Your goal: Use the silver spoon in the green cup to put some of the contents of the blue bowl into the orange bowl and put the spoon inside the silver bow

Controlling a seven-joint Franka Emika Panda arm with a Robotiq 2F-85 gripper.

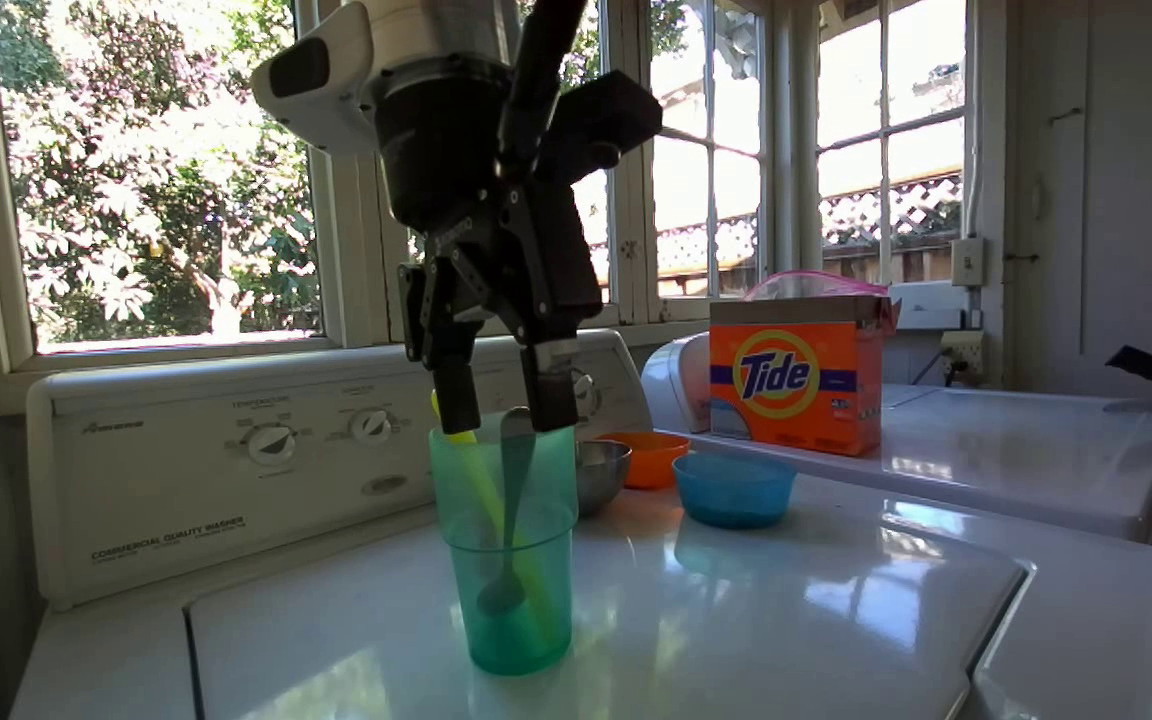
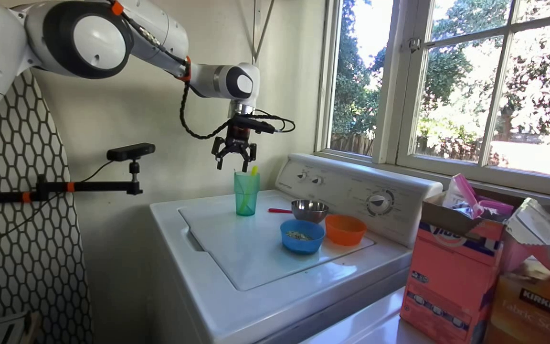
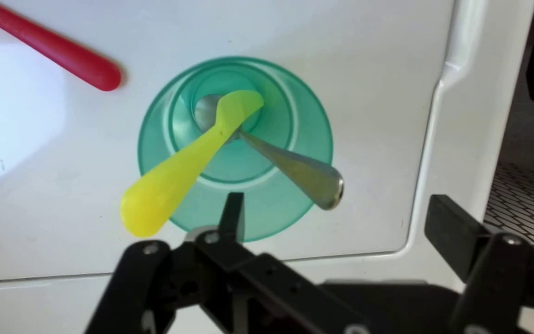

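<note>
Teal-green plastic tumbler (image 1: 548, 510) up front, standing on the washer lid (image 1: 696, 620), at the "COMMERCIAL QUALITY WASHER" end of the Amana panel (image 1: 206, 480). It's got the silver spoon (image 3: 295, 167) in it, bowl end down, handle poking past the rim, plus a yellow-green plastic utensil (image 3: 183, 162). Robotiq gripper (image 2: 232, 167) hangs right above, bit off-center, fingers spread wide. Further along the lid: silver bowl (image 2: 309, 217) by the panel, red handle (image 2: 280, 210) beside it, blue bowl (image 2: 302, 246) with pale bits inside, orange bowl (image 2: 345, 236) just beside that, closer to the panel. Next machine over has a Tide box (image 1: 796, 390); near it, a box reading KIRKLAND Fabric Softe-something (image 2: 537, 306).
</note>
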